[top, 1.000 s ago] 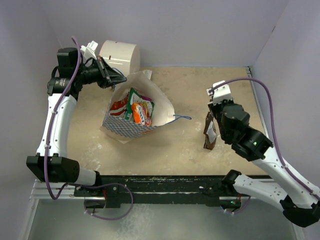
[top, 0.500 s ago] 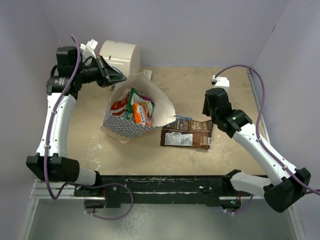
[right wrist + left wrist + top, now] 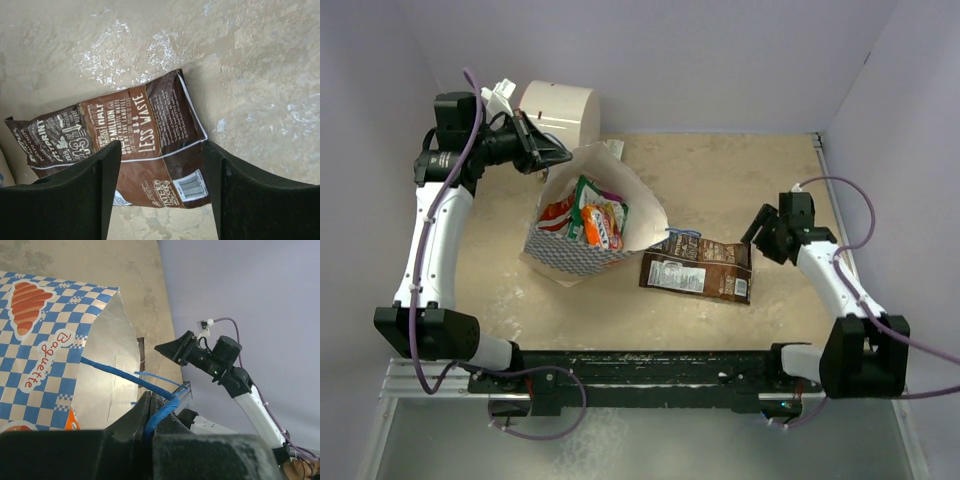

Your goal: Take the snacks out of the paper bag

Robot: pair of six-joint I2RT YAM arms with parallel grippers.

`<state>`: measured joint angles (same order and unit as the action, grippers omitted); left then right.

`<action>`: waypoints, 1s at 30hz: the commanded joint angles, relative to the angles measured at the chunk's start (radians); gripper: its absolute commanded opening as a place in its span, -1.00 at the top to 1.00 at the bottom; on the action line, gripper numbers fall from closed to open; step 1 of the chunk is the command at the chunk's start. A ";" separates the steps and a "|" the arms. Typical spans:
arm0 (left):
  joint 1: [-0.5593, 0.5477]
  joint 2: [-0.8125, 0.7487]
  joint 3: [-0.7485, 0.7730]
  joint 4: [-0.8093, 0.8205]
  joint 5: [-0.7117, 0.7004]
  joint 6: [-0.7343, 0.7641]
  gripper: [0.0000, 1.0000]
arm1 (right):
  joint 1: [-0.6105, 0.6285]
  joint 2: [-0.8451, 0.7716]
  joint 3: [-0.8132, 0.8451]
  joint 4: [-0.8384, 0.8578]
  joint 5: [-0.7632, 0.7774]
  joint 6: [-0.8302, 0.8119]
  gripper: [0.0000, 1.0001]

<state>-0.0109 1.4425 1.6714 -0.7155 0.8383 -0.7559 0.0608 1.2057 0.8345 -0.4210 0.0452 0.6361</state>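
Note:
The blue-and-white checkered paper bag [image 3: 582, 256] lies on the table with its mouth open upward. Inside it show green, red and orange snacks [image 3: 597, 220]. My left gripper [image 3: 558, 156] is at the bag's far rim, shut on its blue cord handle [image 3: 161, 411], which runs out between the closed jaws of that gripper [image 3: 150, 401]. A brown snack packet [image 3: 696, 271] lies flat on the table just right of the bag. My right gripper [image 3: 761, 236] hovers off its right end, open and holding nothing. In the right wrist view the brown packet [image 3: 135, 135] lies below the spread fingers of the right gripper [image 3: 161, 150].
A big cream cylinder [image 3: 560, 112] stands at the back left, behind the bag. Lavender walls close the table on the left, back and right. The black base rail [image 3: 650, 366] runs along the near edge. A second blue handle [image 3: 682, 234] lies beside the brown packet.
The right gripper brought the brown packet down, laid it flat beside the bag, opened and drew back to the right. The left gripper and the bag stayed where they were.

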 commanded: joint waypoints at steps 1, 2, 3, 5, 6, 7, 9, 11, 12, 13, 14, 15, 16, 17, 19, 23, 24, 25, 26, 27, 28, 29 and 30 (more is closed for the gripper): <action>0.008 0.004 0.048 0.048 0.023 -0.006 1.00 | -0.087 0.130 0.016 0.066 -0.212 -0.078 -0.38; 0.008 0.006 0.049 0.051 0.026 -0.009 1.00 | -0.094 0.170 0.026 0.050 -0.218 -0.099 -0.40; 0.008 0.008 0.049 0.055 0.029 -0.013 1.00 | -0.094 0.207 0.039 0.031 -0.217 -0.126 -0.42; 0.008 0.011 0.050 0.060 0.031 -0.016 1.00 | -0.095 0.268 0.063 -0.002 -0.176 -0.154 -0.47; 0.008 0.013 0.049 0.061 0.031 -0.015 1.00 | -0.095 0.291 0.074 -0.010 -0.147 -0.170 -0.48; 0.008 0.014 0.048 0.062 0.032 -0.016 1.00 | -0.095 0.309 0.080 -0.005 -0.129 -0.184 -0.49; 0.007 0.017 0.042 0.066 0.035 -0.017 1.00 | -0.095 0.348 0.094 0.009 -0.122 -0.226 -0.49; 0.007 0.017 0.038 0.073 0.042 -0.019 1.00 | -0.095 0.380 0.106 0.034 -0.126 -0.248 -0.46; 0.006 0.015 0.036 0.077 0.043 -0.020 1.00 | -0.095 0.393 0.112 0.044 -0.136 -0.248 -0.42; 0.006 0.012 0.036 0.078 0.043 -0.020 1.00 | -0.095 0.403 0.118 0.048 -0.150 -0.244 -0.36; 0.006 0.008 0.033 0.079 0.040 -0.020 1.00 | -0.095 0.409 0.121 0.057 -0.159 -0.236 -0.27; 0.006 0.005 0.031 0.079 0.038 -0.021 1.00 | -0.095 0.414 0.121 0.069 -0.163 -0.218 -0.16; 0.007 0.002 0.025 0.079 0.036 -0.022 1.00 | -0.095 0.419 0.122 0.086 -0.160 -0.195 -0.02; 0.006 -0.001 0.018 0.081 0.036 -0.023 1.00 | -0.095 0.424 0.131 0.094 -0.137 -0.184 0.13; 0.006 -0.005 0.007 0.083 0.036 -0.025 1.00 | -0.095 0.436 0.158 0.093 -0.085 -0.180 0.45; 0.007 -0.009 -0.002 0.088 0.036 -0.024 1.00 | -0.095 0.485 0.270 0.061 0.066 -0.233 1.00; 0.006 -0.009 -0.002 0.088 0.036 -0.023 1.00 | -0.095 0.506 0.299 0.059 0.109 -0.249 1.00; 0.006 -0.004 0.001 0.091 0.038 -0.024 1.00 | -0.095 0.525 0.328 0.060 0.143 -0.268 1.00; 0.006 0.000 0.005 0.093 0.042 -0.025 1.00 | -0.096 0.545 0.355 0.062 0.175 -0.295 1.00; 0.006 0.006 0.008 0.095 0.046 -0.025 1.00 | -0.097 0.570 0.382 0.067 0.211 -0.311 1.00; 0.006 0.009 0.013 0.097 0.048 -0.024 1.00 | -0.099 0.584 0.405 0.076 0.245 -0.327 1.00; 0.006 0.010 0.015 0.100 0.050 -0.023 1.00 | -0.102 0.598 0.426 0.088 0.276 -0.341 1.00; 0.006 0.012 0.015 0.104 0.052 -0.022 1.00 | -0.107 0.613 0.442 0.099 0.298 -0.351 1.00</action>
<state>-0.0067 1.4631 1.6695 -0.6857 0.8444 -0.7666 -0.0341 1.7855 1.1934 -0.3607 0.1654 0.3622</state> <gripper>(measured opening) 0.004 0.005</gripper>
